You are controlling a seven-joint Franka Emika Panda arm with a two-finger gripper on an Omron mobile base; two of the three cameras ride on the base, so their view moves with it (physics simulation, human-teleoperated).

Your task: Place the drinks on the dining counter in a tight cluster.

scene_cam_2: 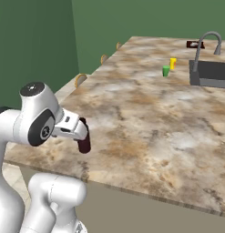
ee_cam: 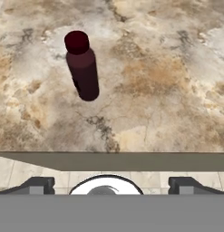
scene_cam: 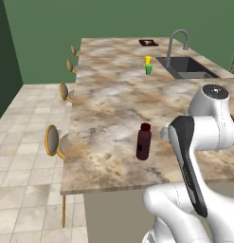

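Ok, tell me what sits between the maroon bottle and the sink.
Bare marbled counter between the maroon bottle and sink in the left base view.

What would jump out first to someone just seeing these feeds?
A dark maroon bottle stands upright and alone near the front edge of the long marbled counter. The open hand hangs behind that edge, holding nothing. Far back, a small green item and a small yellow one sit beside the sink and its curved faucet.

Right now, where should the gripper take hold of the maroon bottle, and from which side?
Grip the maroon bottle around its straight body, below the cap. It stands upright and alone near the counter edge, so a level approach from the robot's side probably suits. The gripper is open and apart from it.
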